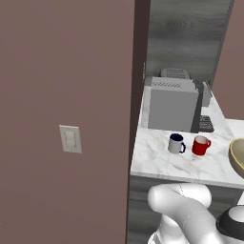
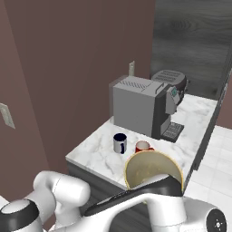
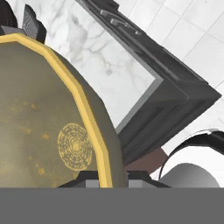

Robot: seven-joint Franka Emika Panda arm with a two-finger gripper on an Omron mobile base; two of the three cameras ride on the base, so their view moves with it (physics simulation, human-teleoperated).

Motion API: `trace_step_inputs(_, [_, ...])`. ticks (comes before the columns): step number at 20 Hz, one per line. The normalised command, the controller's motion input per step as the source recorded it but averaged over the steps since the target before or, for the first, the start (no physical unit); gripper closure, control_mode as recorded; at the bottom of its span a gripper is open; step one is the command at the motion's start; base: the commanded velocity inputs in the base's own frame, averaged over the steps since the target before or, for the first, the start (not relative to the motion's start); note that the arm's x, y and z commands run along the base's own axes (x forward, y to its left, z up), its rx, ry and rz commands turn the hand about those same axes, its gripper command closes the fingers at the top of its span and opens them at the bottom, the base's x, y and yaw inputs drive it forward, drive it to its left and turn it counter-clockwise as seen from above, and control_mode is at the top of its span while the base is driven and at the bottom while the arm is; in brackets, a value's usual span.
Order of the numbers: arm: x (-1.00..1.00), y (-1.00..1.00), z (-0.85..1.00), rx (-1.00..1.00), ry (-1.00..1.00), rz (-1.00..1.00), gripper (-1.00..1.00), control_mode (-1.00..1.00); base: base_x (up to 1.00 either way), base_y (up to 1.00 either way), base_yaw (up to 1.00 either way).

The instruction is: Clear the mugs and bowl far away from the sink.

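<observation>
Pinching the bowl (image 3: pixel 48 131) by its yellow rim, the claw (image 3: pixel 106 177) holds it tilted above the marble counter (image 1: pixel 157 159), likely to set it beside the red mug (image 1: pixel 200 145) and navy-lined mug (image 1: pixel 176 143) standing by the coffee machine (image 1: pixel 171 102).

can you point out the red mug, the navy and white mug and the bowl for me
red mug (image 1: pixel 200 146), left base view, on its outer side wall
navy and white mug (image 2: pixel 120 143), right base view, on its front wall
bowl (image 2: pixel 152 170), right base view, on its tan inner surface
</observation>
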Motion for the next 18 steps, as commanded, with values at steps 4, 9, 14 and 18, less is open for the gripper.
trace_step_inputs(4, [0.08,0.0,-0.26,-0.03,0.0,0.0,1.0,-1.0,0.0,0.0,0.0])
trace_step_inputs(9, [0.08,0.0,-0.16,-0.05,0.0,0.0,1.0,-1.0,0.0,0.0,0.0])
trace_step_inputs(14, [0.13,0.0,-0.12,-0.03,0.0,-0.01,1.0,-1.0,0.0,0.0,0.0])
trace_step_inputs(18, [0.17,-0.06,-0.04,0.0,0.0,-0.01,1.0,-1.0,0.0,0.0,0.0])
